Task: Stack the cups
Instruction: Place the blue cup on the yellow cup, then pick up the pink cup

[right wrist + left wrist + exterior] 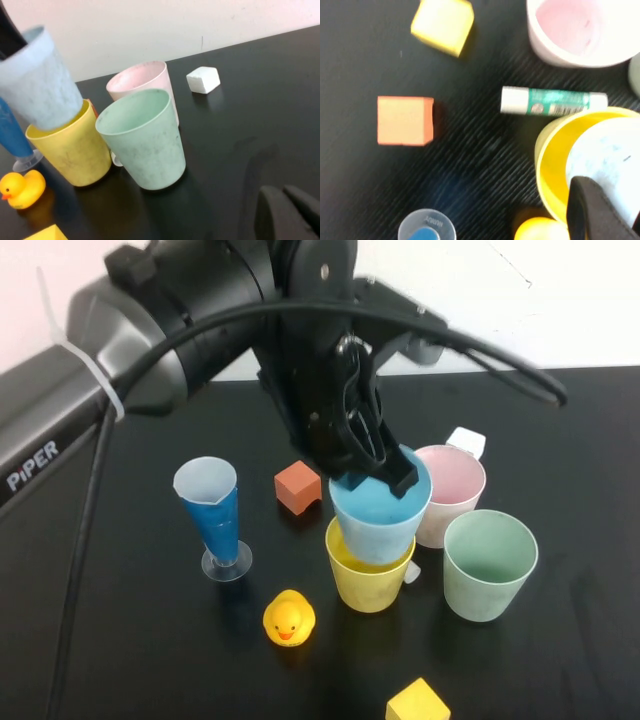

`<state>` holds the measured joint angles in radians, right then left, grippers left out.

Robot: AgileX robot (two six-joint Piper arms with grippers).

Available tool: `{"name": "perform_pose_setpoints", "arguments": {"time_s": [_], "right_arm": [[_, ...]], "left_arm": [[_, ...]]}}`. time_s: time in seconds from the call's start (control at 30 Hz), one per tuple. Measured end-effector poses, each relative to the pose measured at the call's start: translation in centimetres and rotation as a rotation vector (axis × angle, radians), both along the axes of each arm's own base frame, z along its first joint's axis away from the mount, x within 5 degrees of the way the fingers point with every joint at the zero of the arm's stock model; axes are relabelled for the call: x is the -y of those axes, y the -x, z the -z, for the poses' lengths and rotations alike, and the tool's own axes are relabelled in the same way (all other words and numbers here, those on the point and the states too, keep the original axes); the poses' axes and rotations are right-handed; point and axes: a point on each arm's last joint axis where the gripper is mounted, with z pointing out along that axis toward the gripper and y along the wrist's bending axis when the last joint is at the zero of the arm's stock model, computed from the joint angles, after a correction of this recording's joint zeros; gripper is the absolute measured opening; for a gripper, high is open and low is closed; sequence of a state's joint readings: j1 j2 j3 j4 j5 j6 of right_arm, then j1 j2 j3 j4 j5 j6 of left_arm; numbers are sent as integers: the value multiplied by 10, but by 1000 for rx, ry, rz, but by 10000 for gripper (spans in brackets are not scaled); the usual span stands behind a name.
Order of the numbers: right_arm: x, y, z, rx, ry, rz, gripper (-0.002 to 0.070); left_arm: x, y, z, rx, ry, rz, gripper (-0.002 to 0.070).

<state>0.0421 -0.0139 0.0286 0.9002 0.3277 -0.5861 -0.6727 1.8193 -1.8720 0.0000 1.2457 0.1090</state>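
We see the left gripper (375,455) at the centre of the high view, clamped on the far rim of the light blue cup (378,518); that cup sits tilted with its base already inside the yellow cup (369,572) directly beneath, so we judge the coming move runs straight down; the pink cup (451,490) and green cup (488,564) wait just right; the right gripper (289,212), lower right of its wrist view, appears closed on nothing.

I see the light blue cup (378,508) tilted, its base sunk into the upright yellow cup (368,575). The pink cup (450,492) stands at the yellow one's two o'clock; the green cup (488,565) stands upright at its three o'clock.
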Motion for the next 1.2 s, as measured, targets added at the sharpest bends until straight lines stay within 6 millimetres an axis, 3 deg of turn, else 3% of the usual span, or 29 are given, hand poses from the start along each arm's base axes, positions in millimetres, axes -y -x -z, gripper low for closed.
{"name": "perform_pose_setpoints", "arguments": {"time_s": [0.4, 0.5, 0.6, 0.7, 0.77, 0.87, 0.93, 1.07, 1.2], "right_arm": [[0, 0, 0, 0, -7, -1, -3], [0, 0, 0, 0, -8, -1, -2], [0, 0, 0, 0, -10, -1, -2], [-1, 1, -4, 10, 7, -13, -2], [-2, 3, -17, 48, 54, -33, -2], [-2, 6, -51, 101, 162, -57, -2], [-3, 4, -75, 81, 237, -85, -2], [-5, -23, -115, -69, 392, -167, -2], [-6, -59, -156, -198, 535, -262, -2]], "left_arm": [[2, -4, 14, -23, -36, 8, 27], [4, -6, 18, -31, -43, 11, 120], [4, -6, 18, -29, -42, 11, 257], [2, -5, 15, -15, -47, 10, 317], [-3, -2, 5, 12, -43, 8, 271], [-16, 11, -22, 78, -11, 2, 102], [-27, 24, -43, 126, 22, -1, 48], [-55, 61, -77, 204, 88, -2, 11], [-86, 101, -85, 246, 136, -1, 3]]}}
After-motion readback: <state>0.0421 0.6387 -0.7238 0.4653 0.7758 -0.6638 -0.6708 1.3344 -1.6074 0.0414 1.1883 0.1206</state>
